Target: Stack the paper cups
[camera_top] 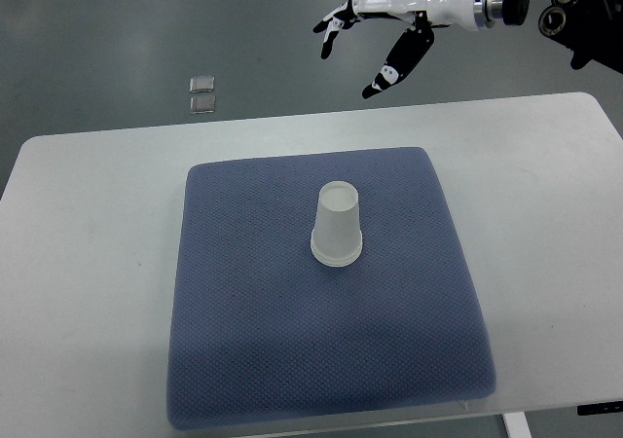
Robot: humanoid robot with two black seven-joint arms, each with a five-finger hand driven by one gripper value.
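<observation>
A white paper cup (pixel 337 226) sits upside down on a woven blue mat (pixel 253 341); upper right, the right hand (pixel 375 31) hovers, fingers released.

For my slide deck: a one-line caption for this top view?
Right hand open above the table's far edge; upside-down paper cup on blue mat.

Matt paper cup (pixel 337 226), textured cloth mat (pixel 253 311)

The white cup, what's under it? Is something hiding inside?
The white cup stands upside down on the blue mat, which lies on the white table. Its inside is covered, so whether another cup or anything else hides there cannot be seen.
</observation>
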